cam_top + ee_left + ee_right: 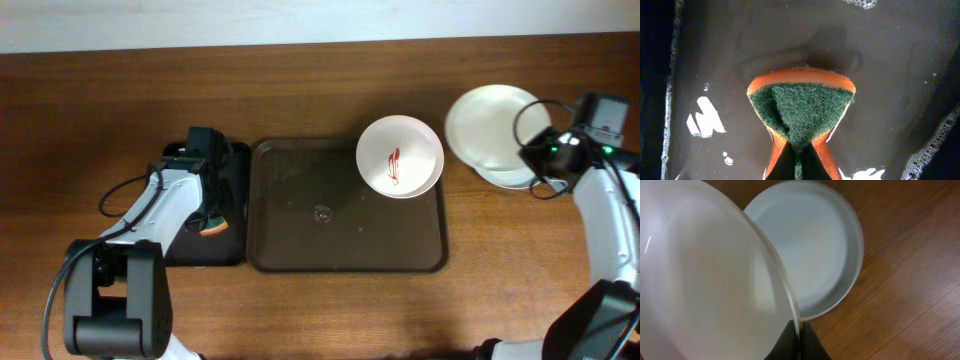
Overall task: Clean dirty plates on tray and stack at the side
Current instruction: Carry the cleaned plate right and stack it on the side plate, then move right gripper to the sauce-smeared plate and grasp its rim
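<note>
A white plate with a red smear sits at the far right corner of the dark brown tray. My right gripper is shut on the rim of a wiped white plate, seen close in the right wrist view, where the gripper pinches its edge. It is held above a pale bluish-white plate lying on the table at the right. My left gripper is shut on an orange and green sponge over the wet black tray.
The narrow black tray lies left of the brown tray, with soapy water and foam in it. The brown tray holds a small wet spot. Bare wooden table lies around the trays.
</note>
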